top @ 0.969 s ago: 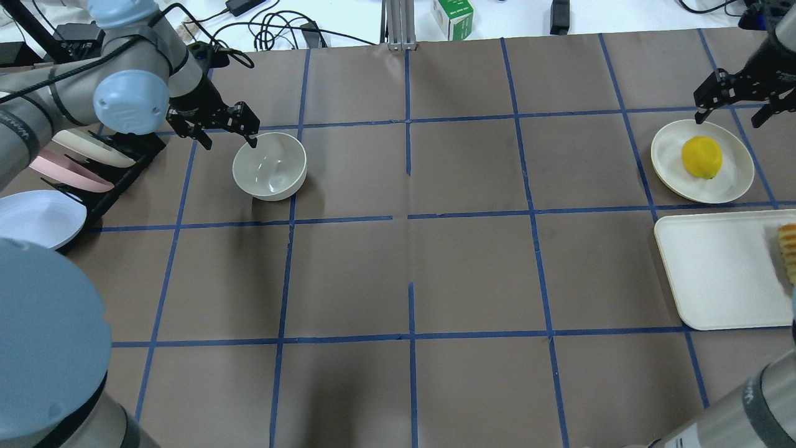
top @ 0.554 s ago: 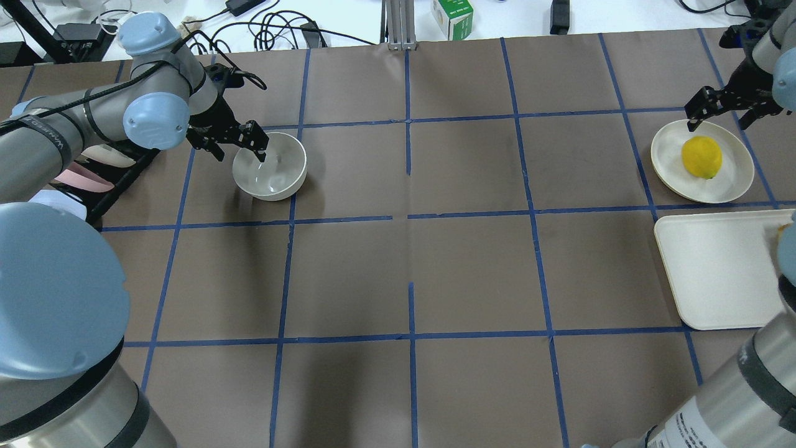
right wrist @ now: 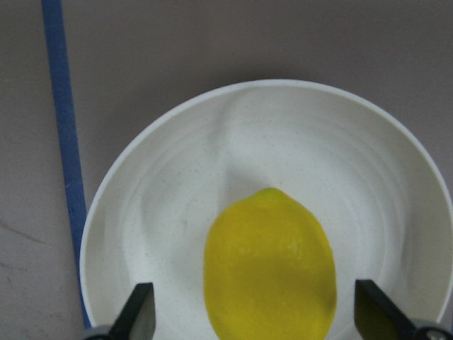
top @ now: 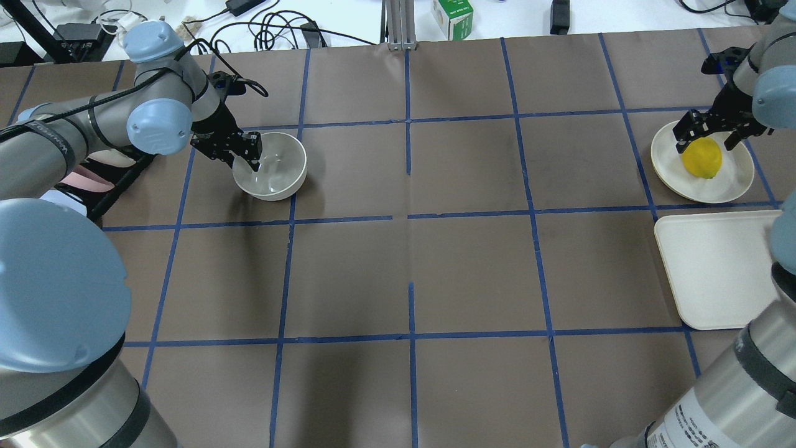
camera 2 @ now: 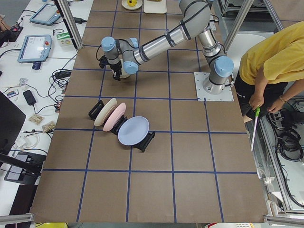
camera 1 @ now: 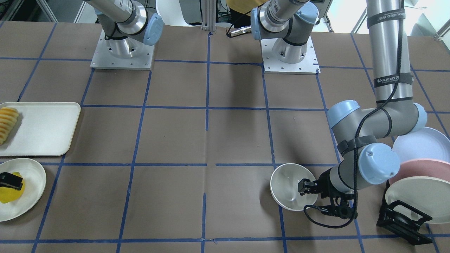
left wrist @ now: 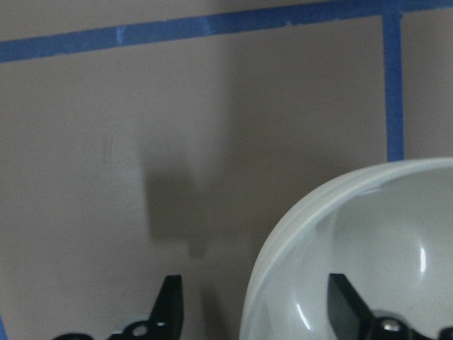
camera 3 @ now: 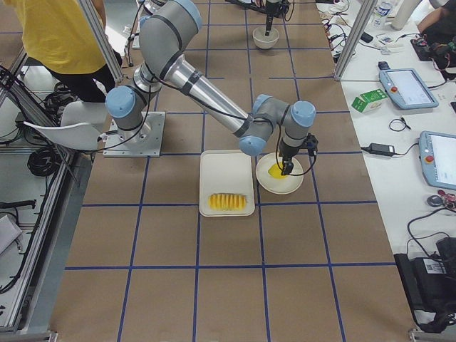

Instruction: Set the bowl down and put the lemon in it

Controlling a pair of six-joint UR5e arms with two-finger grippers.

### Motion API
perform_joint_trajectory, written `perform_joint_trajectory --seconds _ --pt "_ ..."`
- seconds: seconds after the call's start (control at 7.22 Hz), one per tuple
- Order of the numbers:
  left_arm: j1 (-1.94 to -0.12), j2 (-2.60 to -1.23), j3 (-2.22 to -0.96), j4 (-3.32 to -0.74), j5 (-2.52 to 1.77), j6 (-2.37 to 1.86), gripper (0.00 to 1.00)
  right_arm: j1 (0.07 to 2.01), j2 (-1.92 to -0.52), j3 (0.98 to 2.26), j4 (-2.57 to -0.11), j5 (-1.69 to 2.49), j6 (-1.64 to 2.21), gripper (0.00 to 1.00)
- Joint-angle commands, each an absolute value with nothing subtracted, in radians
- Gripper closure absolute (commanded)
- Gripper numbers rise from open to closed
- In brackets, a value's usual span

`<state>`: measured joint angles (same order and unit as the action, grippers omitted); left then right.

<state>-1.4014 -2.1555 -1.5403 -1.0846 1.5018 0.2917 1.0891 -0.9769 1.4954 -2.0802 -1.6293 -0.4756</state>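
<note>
the left gripper (left wrist: pixel 258 310) is open, its two black fingers (left wrist: pixel 168 306) half spread and closing astride the rim of the bowl (top: pixel 280 174). one finger stands down inside the hollow and the other hangs outside the wall, over the table (top: pixel 472 267). in the wrist view the rim passes between them with a gap on each side, so neither pad is seen touching it. the bowl sits upright, mouth up, directly under the gripper. past the fingertips a line of blue tape (left wrist: pixel 212 25) crosses the brown cover. behind the gripper, on the arm's side, a black rack (camera 1: pixel 400 219) holds an off-white, a pink and a pale blue plate on edge.

the right gripper (right wrist: pixel 256 317) is also open and sits low over the lemon (top: pixel 703 160), with one finger on either side of it. the wrist view shows bare space between each finger and the yellow skin. the lemon lies on its side on a flat off-white plate (right wrist: pixel 141 212), right below the gripper. just beside the plate, on the gripper's side toward the robot's base, lies a white tray (top: pixel 715 274), with a ridged piece of bread at its outer end.

the bowl and the lemon are well apart, each under its own gripper at opposite ends of the table.
</note>
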Motion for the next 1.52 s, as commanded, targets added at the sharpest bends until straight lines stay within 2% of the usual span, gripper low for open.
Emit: perform_joint_trajectory --seconds 0.0,0.14,0.28,0.42,0.55,0.69,0.97,1.38 --pt "-1.401 -2.137 -1.542 -1.091 1.482 0.264 0.99 1.089 -0.942 1.485 -2.092 -1.631 -0.508 0.0" --pt "-1.401 -2.129 -1.542 -1.092 1.488 0.261 1.0 1.089 -0.936 1.485 -2.092 -1.629 -0.509 0.0" --pt "-1.401 -2.128 -1.542 -1.094 1.489 0.261 1.0 1.089 -0.934 1.482 -2.091 -1.628 -0.517 0.06" --pt "-1.402 -2.125 -1.539 -1.097 1.486 0.259 1.0 1.089 -0.936 1.482 -2.091 -1.628 -0.512 0.73" --pt "-1.425 -2.097 -1.519 -1.155 1.477 0.23 1.0 1.089 -0.943 1.479 -2.089 -1.631 -0.487 1.0" --pt "-1.44 -2.059 -1.541 -1.169 1.366 0.169 1.0 1.088 -0.957 1.479 -2.085 -1.634 -0.479 1.0" --pt "-1.601 -2.02 -1.601 -1.143 1.301 -0.016 1.0 1.098 -1.052 1.482 -1.957 -1.622 -0.358 1.0" --pt "-1.745 -2.042 -1.767 -0.803 1.347 -0.231 1.0 1.138 -1.225 1.491 -1.827 -1.617 -0.315 1.0"
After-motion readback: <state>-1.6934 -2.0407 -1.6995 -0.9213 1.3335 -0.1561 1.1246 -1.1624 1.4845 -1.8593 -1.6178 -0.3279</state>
